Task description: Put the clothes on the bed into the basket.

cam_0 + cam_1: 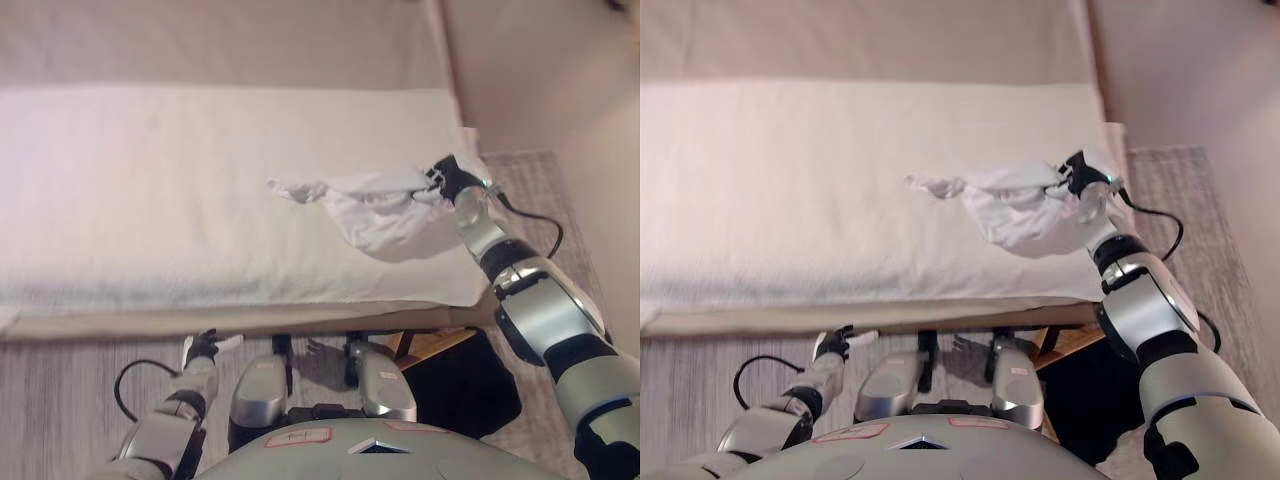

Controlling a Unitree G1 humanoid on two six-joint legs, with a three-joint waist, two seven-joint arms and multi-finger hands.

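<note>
right hand (452, 180) reached far forward, fingers pinched closed; left hand (203, 349) low, fingers relaxed.

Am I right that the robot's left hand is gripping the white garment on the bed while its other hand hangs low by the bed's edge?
Not quite: the right hand grips the white garment on the bed, as the left eye view shows. The left hand hangs low by the bed's edge.

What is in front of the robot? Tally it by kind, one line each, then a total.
White garments on the bed: 1, the white garment, with the right hand on its edge
Beds: 1, the bed
Dark baskets on the floor: 1, the basket
Robot hands: 2, with the left hand
Total: 5
</note>
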